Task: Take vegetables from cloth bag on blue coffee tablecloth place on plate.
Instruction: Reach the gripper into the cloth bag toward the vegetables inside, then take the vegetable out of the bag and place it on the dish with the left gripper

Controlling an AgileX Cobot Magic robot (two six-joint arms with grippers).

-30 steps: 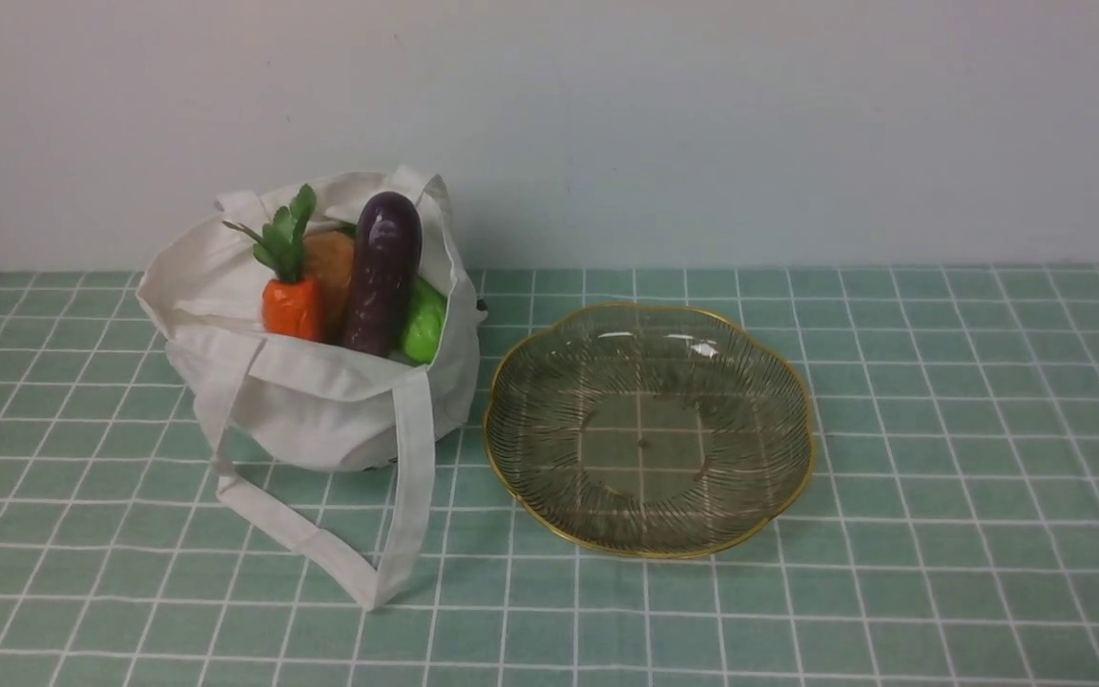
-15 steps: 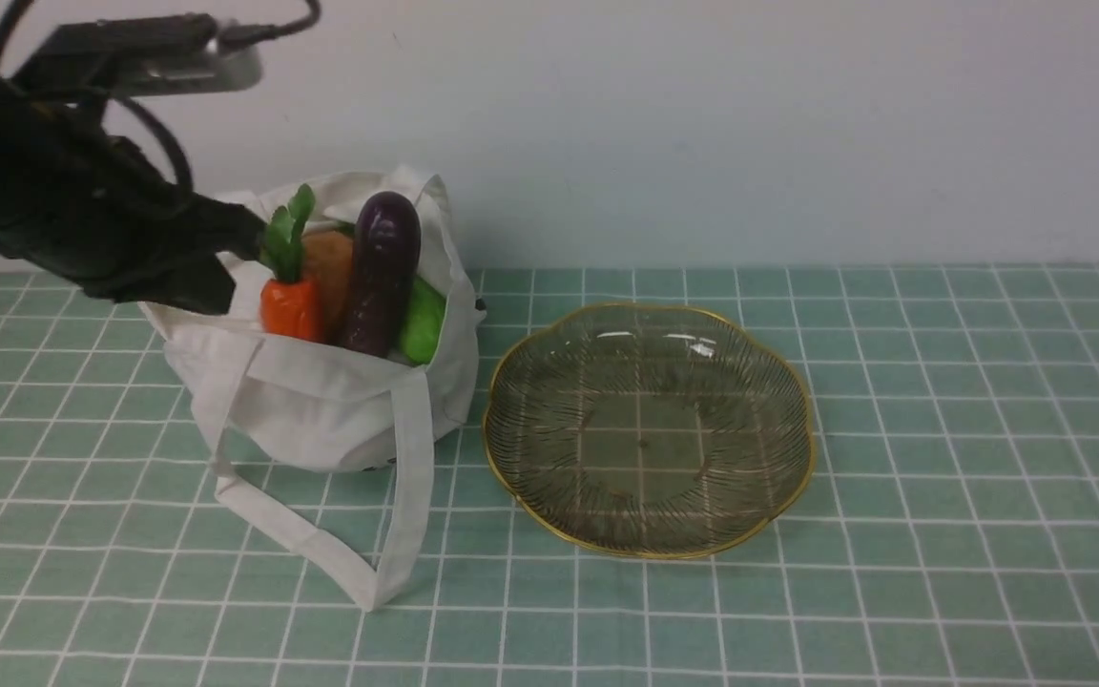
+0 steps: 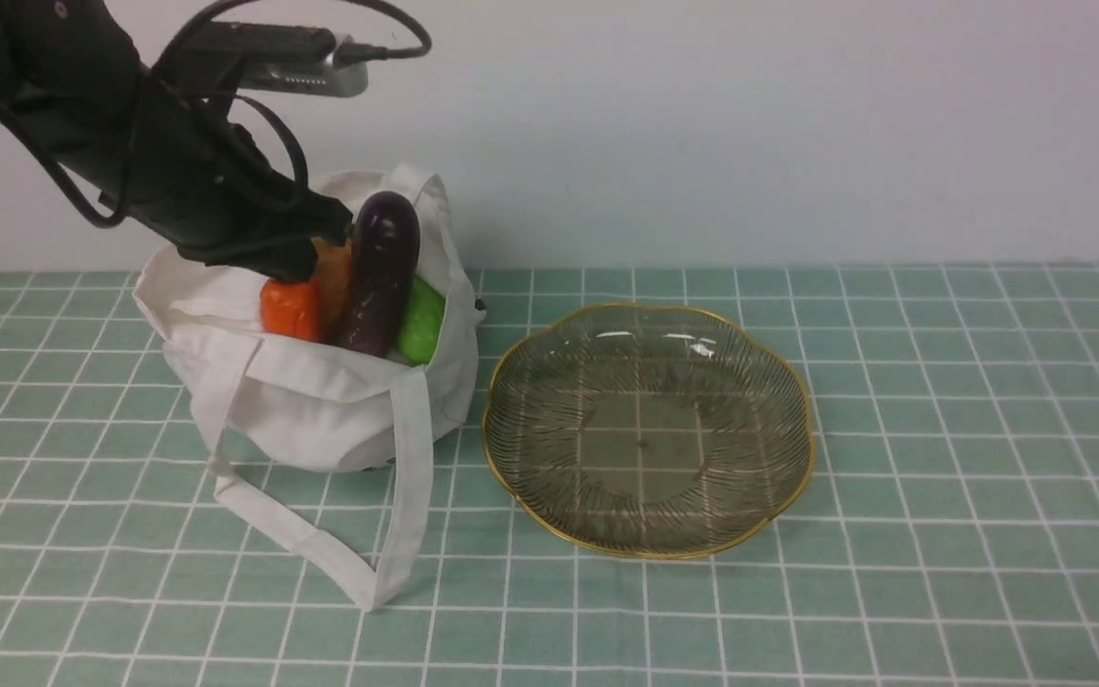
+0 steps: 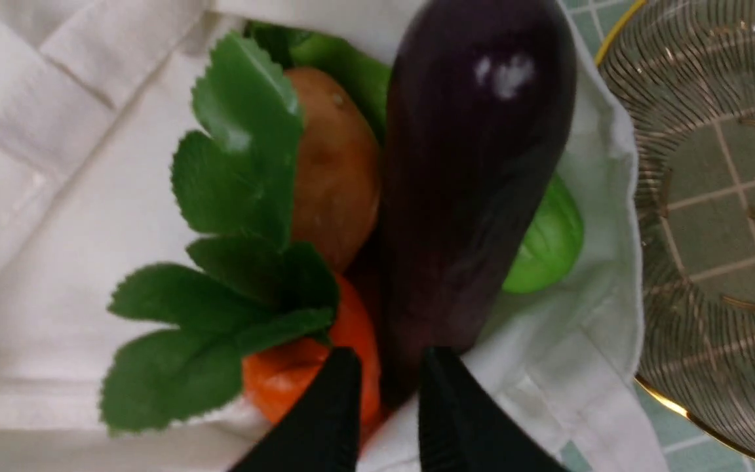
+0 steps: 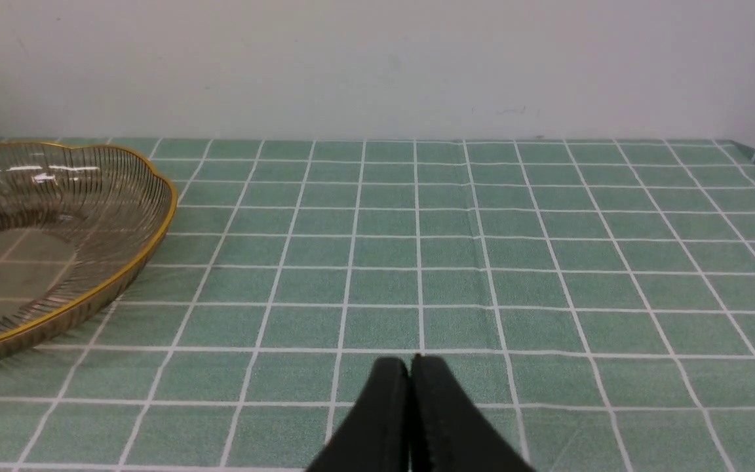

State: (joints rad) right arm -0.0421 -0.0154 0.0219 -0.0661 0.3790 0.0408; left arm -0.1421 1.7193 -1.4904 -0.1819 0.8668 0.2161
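The white cloth bag (image 3: 321, 410) stands on the left of the checked tablecloth (image 3: 941, 401), its mouth open. Inside it lean the vegetables: an orange carrot (image 3: 290, 307) with green leaves (image 4: 240, 196), a brownish one (image 4: 335, 164), a dark purple eggplant (image 3: 380, 272) and a bright green one (image 3: 421, 320). My left gripper (image 4: 387, 367) hovers just over the bag's mouth, open by a narrow gap and holding nothing, its tips above the carrot and the eggplant's lower end. The ribbed glass plate (image 3: 647, 553) lies to the right of the bag with nothing in it. My right gripper (image 5: 410, 367) is shut, low over bare cloth.
One of the bag's strap handles (image 3: 411, 496) trails over the cloth towards the front. A pale wall (image 3: 702, 124) runs behind the table. In the right wrist view the plate's gold rim (image 5: 161, 216) shows beside open cloth.
My left arm has come in from the left and swung right over the bag's mouth, now covering the carrot's leaves in the front view. Bag, vegetables and plate have not moved.
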